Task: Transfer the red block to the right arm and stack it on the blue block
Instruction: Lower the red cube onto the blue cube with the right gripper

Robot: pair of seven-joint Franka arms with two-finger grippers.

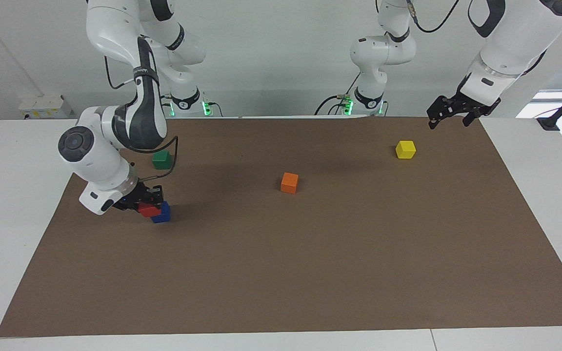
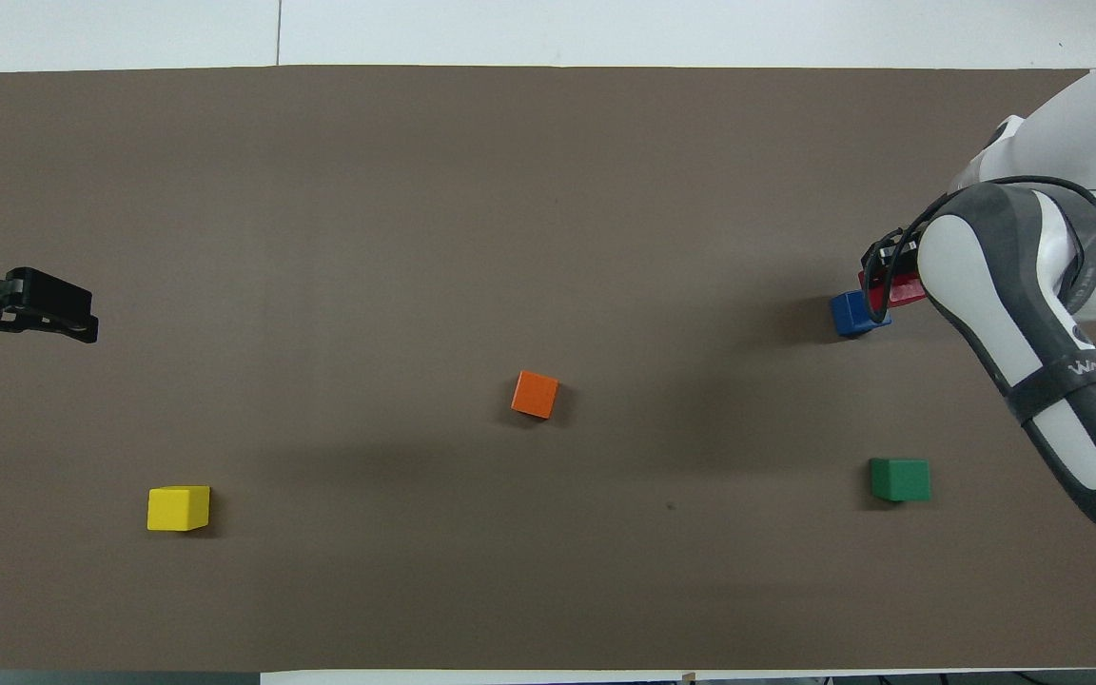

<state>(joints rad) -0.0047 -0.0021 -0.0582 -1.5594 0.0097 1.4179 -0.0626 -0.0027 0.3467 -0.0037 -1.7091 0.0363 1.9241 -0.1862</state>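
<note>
The small bright-red cube [image 1: 147,210], clamped in the right arm's black two-finger gripper [image 1: 150,204], hangs partly over the dark-blue cube [image 1: 162,213], offset toward nine o'clock in the facing view. The left gripper [image 1: 449,116] waits with fingers spread above the brown-covered table [image 1: 310,273], near the yellow cube [image 1: 405,149].

brown mat [image 1: 310,273] on white table [image 1: 8,204] (plain white wall [image 1: 271,58]).

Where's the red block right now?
The red block is in the right gripper at the right arm's end of the table, partly over the blue block, farther from the robots than the green block.
</note>
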